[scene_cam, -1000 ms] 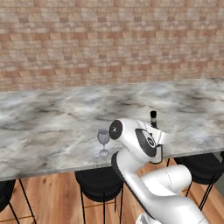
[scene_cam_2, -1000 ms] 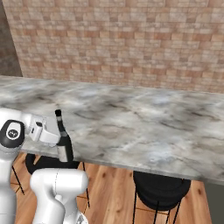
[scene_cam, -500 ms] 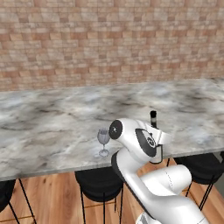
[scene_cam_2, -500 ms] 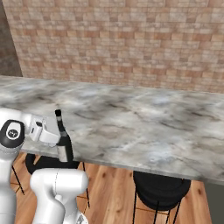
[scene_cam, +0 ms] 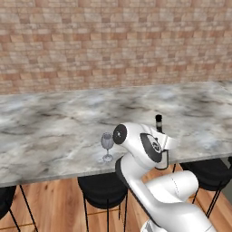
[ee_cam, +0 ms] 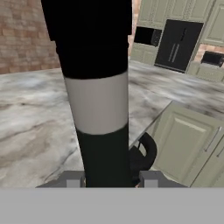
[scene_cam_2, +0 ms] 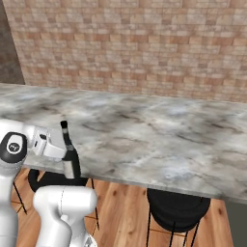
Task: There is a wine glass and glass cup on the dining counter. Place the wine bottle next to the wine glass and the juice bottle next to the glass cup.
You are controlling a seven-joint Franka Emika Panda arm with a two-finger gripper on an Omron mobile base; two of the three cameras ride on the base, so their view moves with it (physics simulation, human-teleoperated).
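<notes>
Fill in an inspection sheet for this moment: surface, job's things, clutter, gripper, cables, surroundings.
Surface: dining counter, grey-veined marble.
Job's things: wine glass upright near the counter's front edge; wine bottle upright beside it, at the same edge.
Clutter: nothing seen.
Gripper: gripper shut on the wine bottle, fingers around its neck, under the pale band.
Cables: nothing seen.
Surroundings: brick wall behind the counter, black stools under it, wooden floor, pale green cabinets in the hand view.
</notes>
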